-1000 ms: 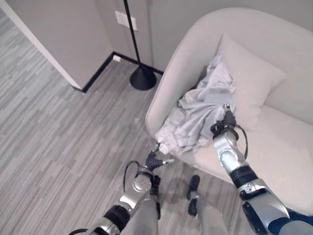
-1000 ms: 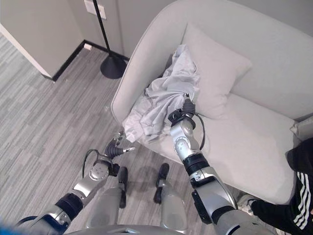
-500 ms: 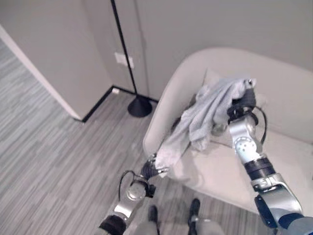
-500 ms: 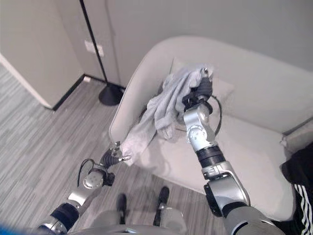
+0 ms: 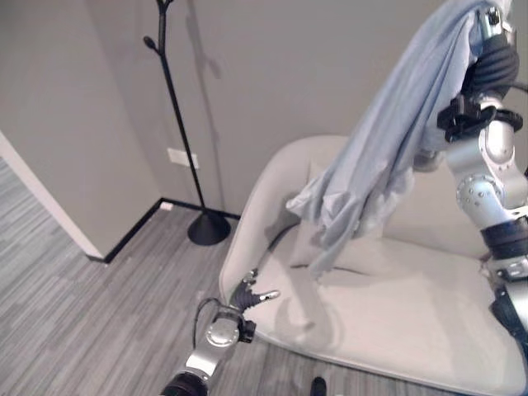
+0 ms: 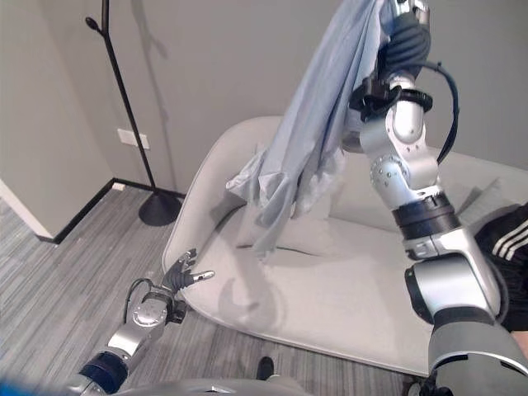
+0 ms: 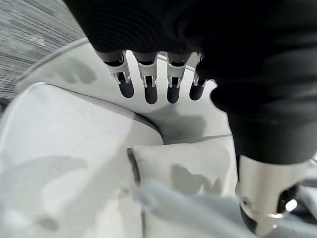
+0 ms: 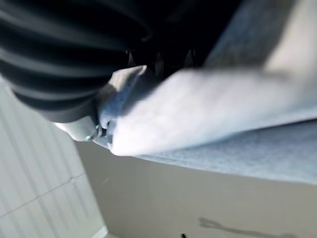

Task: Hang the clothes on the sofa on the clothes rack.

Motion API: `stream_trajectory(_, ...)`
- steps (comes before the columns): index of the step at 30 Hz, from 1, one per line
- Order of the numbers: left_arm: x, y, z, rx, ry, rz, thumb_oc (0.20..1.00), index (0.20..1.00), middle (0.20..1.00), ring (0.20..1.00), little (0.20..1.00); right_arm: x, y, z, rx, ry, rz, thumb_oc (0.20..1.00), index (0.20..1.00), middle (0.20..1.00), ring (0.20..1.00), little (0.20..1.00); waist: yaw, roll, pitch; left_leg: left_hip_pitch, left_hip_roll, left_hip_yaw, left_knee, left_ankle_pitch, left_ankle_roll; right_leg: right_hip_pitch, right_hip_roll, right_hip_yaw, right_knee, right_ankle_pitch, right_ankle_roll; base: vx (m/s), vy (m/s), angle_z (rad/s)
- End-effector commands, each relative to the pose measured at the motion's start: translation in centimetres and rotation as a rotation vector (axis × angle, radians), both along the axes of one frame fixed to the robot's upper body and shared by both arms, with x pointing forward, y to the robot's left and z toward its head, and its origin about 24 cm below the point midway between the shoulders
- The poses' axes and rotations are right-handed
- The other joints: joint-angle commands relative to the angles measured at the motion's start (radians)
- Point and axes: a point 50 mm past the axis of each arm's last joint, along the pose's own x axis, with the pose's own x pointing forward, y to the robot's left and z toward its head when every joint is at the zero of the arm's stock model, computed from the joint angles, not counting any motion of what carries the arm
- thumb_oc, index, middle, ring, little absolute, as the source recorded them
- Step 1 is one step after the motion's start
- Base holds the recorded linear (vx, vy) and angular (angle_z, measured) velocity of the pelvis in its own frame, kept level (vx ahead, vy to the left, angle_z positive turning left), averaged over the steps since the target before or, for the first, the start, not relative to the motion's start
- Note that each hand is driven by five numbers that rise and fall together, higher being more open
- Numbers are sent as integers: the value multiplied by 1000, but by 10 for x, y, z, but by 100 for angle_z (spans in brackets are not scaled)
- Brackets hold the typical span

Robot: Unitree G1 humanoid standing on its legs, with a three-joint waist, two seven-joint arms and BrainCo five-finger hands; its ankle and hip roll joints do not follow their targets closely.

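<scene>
Right robot hand [image 6: 402, 35] pinching grey shirt [image 6: 318, 124] high above sofa [image 6: 346, 289] | left robot hand [image 6: 183, 272] spread | clothes rack [image 6: 124, 99] near wall [image 6: 239, 58]

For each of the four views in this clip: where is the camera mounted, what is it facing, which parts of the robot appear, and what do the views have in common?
Left eye view: head camera looking down at the sofa; the right hand holds the grey garment high, the left hand is open low by the sofa edge, the clothes rack stands at the wall.
Right eye view: same scene, slightly offset, plus a person's sleeve.
Left wrist view: on the left wrist, along straight fingers toward the cushion.
Right wrist view: on the right wrist, close on the garment.
Shared: garment and sofa.
</scene>
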Motion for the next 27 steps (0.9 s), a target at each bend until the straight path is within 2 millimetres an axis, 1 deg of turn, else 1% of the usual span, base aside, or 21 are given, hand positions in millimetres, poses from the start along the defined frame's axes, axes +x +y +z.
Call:
stream_trajectory(1, 17, 6, 18, 63, -111, 1, 1000, 1000, 1000, 1000, 1000, -12, -4, 61, -7, -187, -27, 200, 200, 200, 200, 200, 23, 10, -17, -40, 16, -33, 16, -79, -20, -4, -78, -1, 141, -113, 86, 15, -5, 3)
stream_trajectory(2, 20, 7, 19, 76, -122, 11, 1000, 1000, 1000, 1000, 1000, -12, -2, 67, -4, -194, -27, 200, 200, 200, 200, 200, 22, 9, -20, -37, 17, -31, 16, -80, -20, -2, -77, 2, 139, -113, 85, 0, 0, 0)
stream_trajectory(3, 27, 11, 25, 115, -153, 42, 1000, 1000, 1000, 1000, 1000, -10, -3, 78, 9, -199, -45, 200, 200, 200, 200, 200, 18, 5, -30, -32, 20, -29, 16, -81, -22, 1, -75, 5, 138, -112, 85, 16, -5, -9)
stream_trajectory(4, 33, 12, 30, 146, -182, 57, 1000, 1000, 1000, 1000, 1000, -10, -4, 85, 19, -204, -56, 200, 200, 200, 200, 200, 15, 2, -35, -30, 21, -29, 16, -82, -23, 2, -74, 7, 136, -113, 85, 12, -2, -14)
stream_trajectory(5, 33, 12, 30, 145, -184, 58, 1000, 1000, 1000, 1000, 1000, -10, -3, 86, 18, -206, -55, 200, 200, 200, 200, 200, 15, 3, -34, -30, 21, -28, 16, -82, -23, 2, -74, 7, 136, -112, 85, 1, -2, -15)
stream_trajectory(7, 39, 15, 34, 186, -213, 77, 1000, 1000, 1000, 1000, 1000, -12, -3, 101, 31, -232, -64, 200, 200, 200, 200, 200, 9, 0, -42, -27, 22, -27, 15, -84, -24, 3, -72, 10, 135, -113, 85, 11, -5, -9)
stream_trajectory(8, 46, 17, 39, 240, -253, 98, 1000, 1000, 1000, 1000, 1000, -13, -1, 111, 44, -248, -78, 200, 200, 200, 200, 200, 4, -5, -53, -23, 24, -25, 14, -86, -25, 5, -70, 13, 135, -114, 85, 14, -7, -6)
stream_trajectory(9, 47, 17, 40, 238, -256, 99, 1000, 1000, 1000, 1000, 1000, -13, -1, 113, 42, -251, -77, 200, 200, 200, 200, 200, 4, -3, -50, -22, 24, -25, 14, -86, -25, 5, -70, 14, 136, -114, 85, 21, -12, -7)
stream_trajectory(10, 53, 21, 42, 313, -277, 106, 1000, 1000, 1000, 1000, 1000, -14, -1, 125, 60, -268, -81, 200, 200, 200, 200, 200, -5, -10, -64, -18, 24, -22, 15, -88, -27, 7, -69, 15, 137, -116, 85, 12, -7, -8)
stream_trajectory(11, 53, 21, 42, 312, -279, 107, 1000, 1000, 1000, 1000, 1000, -15, -1, 126, 59, -271, -80, 200, 200, 200, 200, 200, -5, -9, -62, -18, 24, -22, 15, -88, -27, 7, -69, 16, 137, -117, 85, 0, 0, 0)
stream_trajectory(12, 58, 24, 44, 344, -292, 127, 1000, 1000, 1000, 1000, 1000, -15, 1, 135, 72, -277, -86, 200, 200, 200, 200, 200, -11, -13, -71, -14, 24, -19, 15, -91, -28, 9, -67, 21, 137, -117, 85, 0, 0, 0)
stream_trajectory(13, 61, 24, 45, 351, -296, 139, 1000, 1000, 1000, 1000, 1000, -15, 4, 138, 77, -280, -79, 200, 200, 200, 200, 200, -15, -13, -75, -11, 24, -18, 15, -91, -28, 10, -66, 24, 138, -118, 85, 0, 0, 0)
stream_trajectory(15, 68, 23, 48, 347, -303, 163, 1000, 1000, 1000, 1000, 1000, -15, 12, 143, 74, -290, -58, 200, 200, 200, 200, 200, -24, -11, -79, -6, 24, -14, 16, -94, -28, 11, -65, 28, 140, -120, 85, 15, 6, -9)
stream_trajectory(19, 77, 13, 52, 310, -311, 190, 1000, 1000, 1000, 1000, 1000, -17, 28, 143, 66, -304, -9, 200, 200, 200, 200, 200, -41, -8, -89, 3, 23, -11, 15, -97, -27, 14, -66, 36, 144, -121, 84, 17, 10, -10)
stream_trajectory(20, 79, 9, 53, 308, -315, 180, 1000, 1000, 1000, 1000, 1000, -17, 31, 142, 64, -311, 5, 200, 200, 200, 200, 200, -47, -7, -91, 6, 23, -8, 15, -98, -27, 15, -66, 38, 145, -121, 84, 11, 15, -6)
stream_trajectory(21, 85, -2, 56, 304, -325, 160, 1000, 1000, 1000, 1000, 1000, -20, 36, 142, 64, -325, 31, 200, 200, 200, 200, 200, -56, -5, -92, 9, 22, -8, 15, -98, -26, 13, -66, 40, 149, -122, 85, 0, 0, 0)
stream_trajectory(22, 88, -8, 58, 293, -329, 149, 1000, 1000, 1000, 1000, 1000, -20, 40, 140, 60, -329, 48, 200, 200, 200, 200, 200, -61, -4, -92, 10, 22, -8, 15, -99, -26, 12, -66, 43, 151, -121, 85, 0, 0, 0)
stream_trajectory(23, 88, -9, 58, 292, -330, 149, 1000, 1000, 1000, 1000, 1000, -21, 40, 140, 59, -329, 47, 200, 200, 200, 200, 200, -61, -4, -92, 10, 22, -8, 15, -99, -26, 12, -66, 43, 152, -122, 85, 0, 0, 0)
stream_trajectory(24, 93, -19, 65, 276, -360, 126, 1000, 1000, 1000, 1000, 1000, -23, 45, 138, 54, -340, 71, 200, 200, 200, 200, 200, -67, -2, -91, 12, 21, -7, 15, -100, -25, 11, -66, 46, 154, -122, 85, 0, 0, 0)
stream_trajectory(27, 102, -38, 84, 253, -444, 94, 1000, 1000, 1000, 1000, 1000, -30, 61, 128, 33, -364, 165, 200, 200, 200, 200, 200, -79, 2, -89, 16, 19, 0, 13, -103, -22, 6, -64, 56, 159, -121, 87, -12, 10, -5)
